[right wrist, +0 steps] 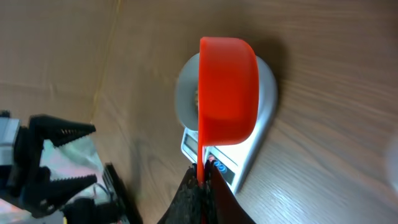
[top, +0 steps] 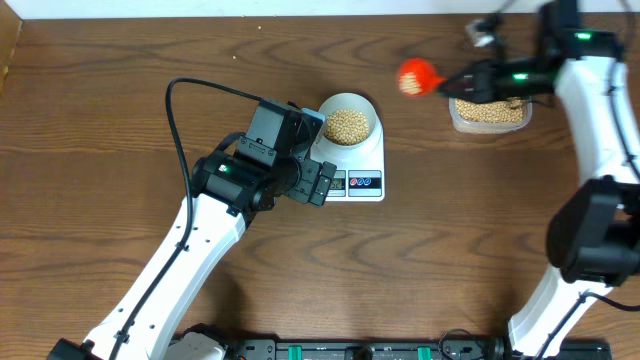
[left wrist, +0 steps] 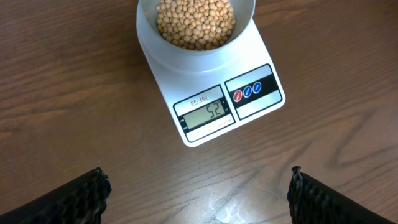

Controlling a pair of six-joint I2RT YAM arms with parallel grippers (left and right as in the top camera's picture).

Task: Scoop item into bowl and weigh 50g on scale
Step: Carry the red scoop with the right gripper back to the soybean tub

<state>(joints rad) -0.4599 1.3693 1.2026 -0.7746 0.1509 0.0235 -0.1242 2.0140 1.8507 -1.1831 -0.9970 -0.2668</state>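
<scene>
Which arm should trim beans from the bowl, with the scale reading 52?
Probably right: the right claw is shut on the orange scoop, raised between the tub and the bowl on the scale. The left claw is open and empty, hovering at the scale's front.

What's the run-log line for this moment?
left hand: open, near scale | right hand: shut on red scoop | beans: in bowl on scale | display: 52

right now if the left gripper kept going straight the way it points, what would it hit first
Probably the front edge of the scale, near the display; the open left gripper points at it with only bare table between. Its tilt is unclear, so it could touch the table first.
</scene>
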